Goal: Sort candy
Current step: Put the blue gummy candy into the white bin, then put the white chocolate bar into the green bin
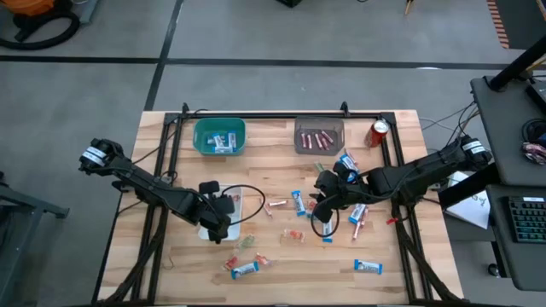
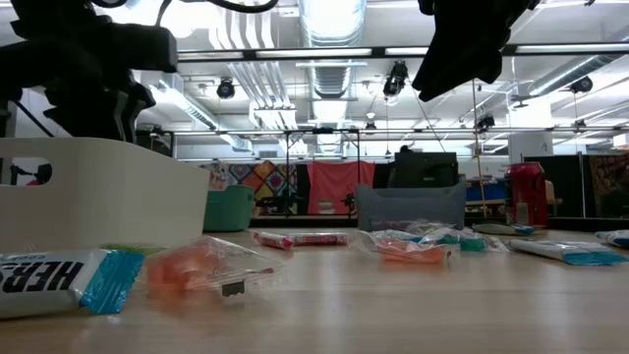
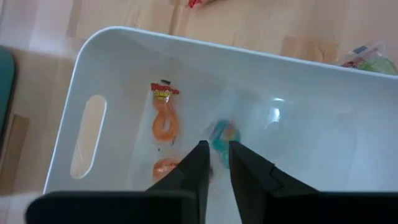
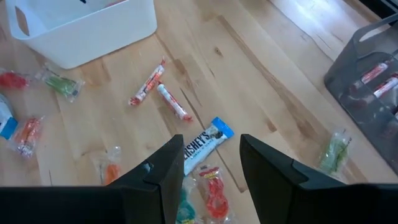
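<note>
Left gripper (image 3: 215, 163): jaws a narrow slit apart, holding nothing, over the white bin (image 3: 323, 87).
Bin contents: orange ring sweets (image 3: 165, 121), teal piece (image 3: 222, 135).
Right gripper (image 4: 211, 155): jaws open, empty, above a blue-and-white bar (image 4: 205, 144).
Candy (image 1: 299, 205): scattered mid-table, right of the bin.

Your white bin (image 3: 311, 124) held orange gummy candies (image 3: 165, 121) and a teal-wrapped piece (image 3: 222, 135). On the pale wood table (image 4: 261, 81) you had a blue-and-white bar (image 4: 205, 144), red-and-white sticks (image 4: 173, 102), and green pieces (image 4: 62, 84).
</note>
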Robot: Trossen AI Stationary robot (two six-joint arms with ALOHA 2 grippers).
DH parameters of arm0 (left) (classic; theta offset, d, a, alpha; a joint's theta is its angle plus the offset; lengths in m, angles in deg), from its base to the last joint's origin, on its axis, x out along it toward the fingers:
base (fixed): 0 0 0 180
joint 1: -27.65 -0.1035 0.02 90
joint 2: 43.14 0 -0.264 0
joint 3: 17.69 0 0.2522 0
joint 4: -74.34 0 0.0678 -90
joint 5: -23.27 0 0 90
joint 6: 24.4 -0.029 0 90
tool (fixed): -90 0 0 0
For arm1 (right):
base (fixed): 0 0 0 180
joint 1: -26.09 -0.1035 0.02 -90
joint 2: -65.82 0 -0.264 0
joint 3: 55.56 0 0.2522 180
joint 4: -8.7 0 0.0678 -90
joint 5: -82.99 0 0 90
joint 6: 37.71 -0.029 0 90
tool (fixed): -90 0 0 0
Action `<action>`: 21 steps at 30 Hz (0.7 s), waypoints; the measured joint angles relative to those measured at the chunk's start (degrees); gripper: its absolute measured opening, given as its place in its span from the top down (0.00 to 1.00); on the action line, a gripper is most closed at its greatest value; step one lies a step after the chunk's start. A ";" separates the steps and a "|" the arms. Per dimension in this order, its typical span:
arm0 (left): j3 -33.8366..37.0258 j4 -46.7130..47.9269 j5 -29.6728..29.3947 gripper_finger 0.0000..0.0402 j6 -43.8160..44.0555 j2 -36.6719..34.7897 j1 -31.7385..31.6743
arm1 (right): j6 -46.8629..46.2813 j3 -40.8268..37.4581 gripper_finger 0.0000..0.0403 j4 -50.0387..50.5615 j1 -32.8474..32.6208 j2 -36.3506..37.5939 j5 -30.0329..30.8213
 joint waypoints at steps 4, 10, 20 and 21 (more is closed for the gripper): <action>-0.62 0.04 -0.03 0.82 -1.21 0.00 0.00 | -1.60 0.00 0.63 0.01 0.00 0.00 -0.15; -2.18 0.00 -1.28 0.79 -5.17 0.00 0.02 | -6.06 -0.06 0.63 0.00 0.00 0.00 -0.58; -3.98 -5.07 -7.74 0.79 -17.43 -0.39 0.09 | -13.65 -1.29 0.63 0.30 -0.29 -0.72 -6.65; -3.98 -6.20 -7.72 0.79 -19.09 -0.46 0.09 | -14.00 -1.29 0.63 0.32 -0.42 -1.15 -6.81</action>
